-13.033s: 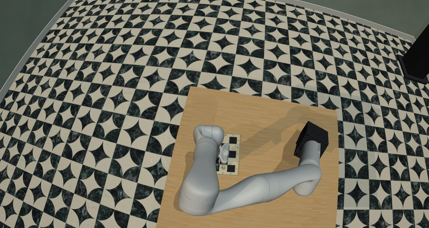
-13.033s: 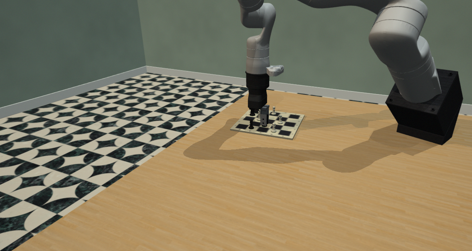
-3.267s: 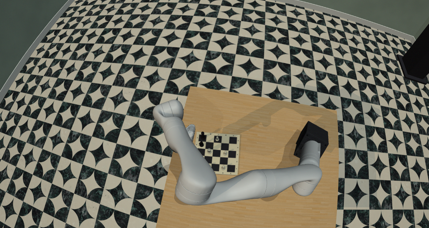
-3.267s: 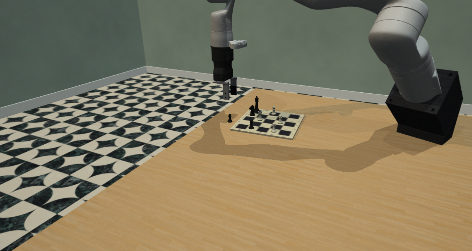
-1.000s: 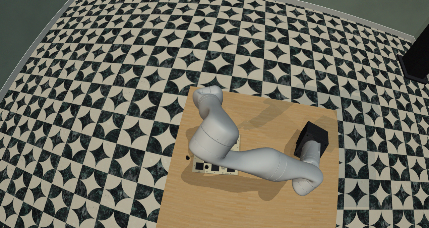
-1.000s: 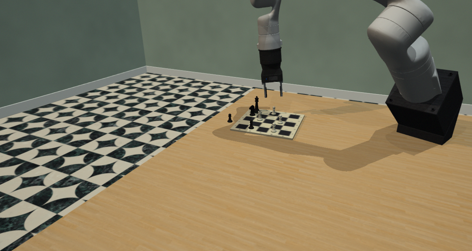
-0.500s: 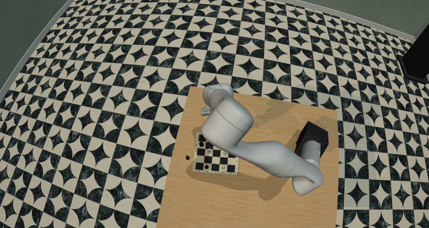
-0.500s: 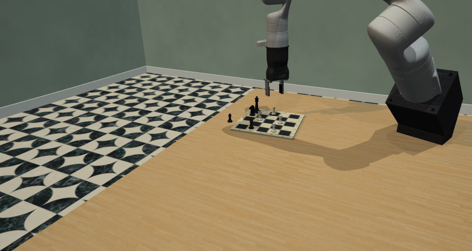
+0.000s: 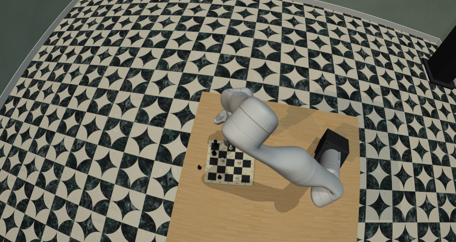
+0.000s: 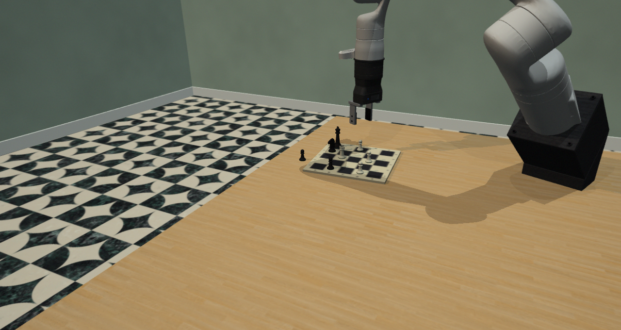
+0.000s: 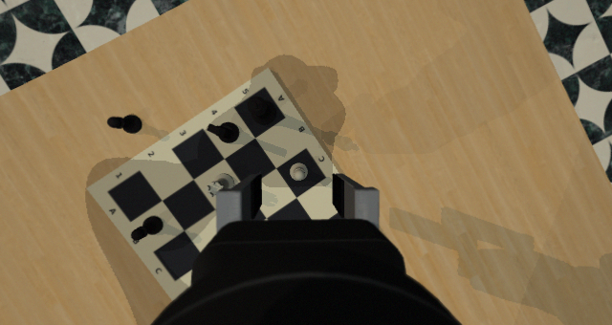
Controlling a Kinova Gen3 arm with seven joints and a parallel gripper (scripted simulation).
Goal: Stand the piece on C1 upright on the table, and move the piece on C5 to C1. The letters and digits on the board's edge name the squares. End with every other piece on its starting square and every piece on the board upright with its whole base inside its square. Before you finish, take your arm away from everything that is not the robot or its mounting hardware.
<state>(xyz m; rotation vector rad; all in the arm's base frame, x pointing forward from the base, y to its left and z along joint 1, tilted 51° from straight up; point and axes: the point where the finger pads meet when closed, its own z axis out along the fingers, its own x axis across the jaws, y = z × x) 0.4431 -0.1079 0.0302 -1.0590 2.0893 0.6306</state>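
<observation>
The small chessboard [image 9: 229,183] [image 10: 343,175] [image 11: 106,187] lies on the wooden table [image 9: 223,215] [image 10: 303,241] [image 11: 430,76]. A white pawn [image 11: 298,172] [image 10: 360,145] [image 9: 230,147] stands upright on C5. What shows of C1 is bare; my gripper body hides part of it in the wrist view. A black pawn [image 11: 126,123] [image 10: 302,155] [image 9: 199,167] stands upright on the table just off the board's A side. My gripper [image 11: 296,188] [image 10: 360,115] is open and empty. It hangs well above the board's row 5 edge, with the C5 pawn showing between its fingers from above.
A black king [image 11: 260,111] [image 10: 337,137] stands on A5, a black knight [image 11: 225,132] [image 10: 331,145] on A4, a white piece [image 11: 222,182] [image 10: 341,152] on B3, a black pawn [image 11: 148,227] [image 10: 330,163] on B1. The black robot base [image 9: 333,145] [image 10: 560,154] stands at the table's right.
</observation>
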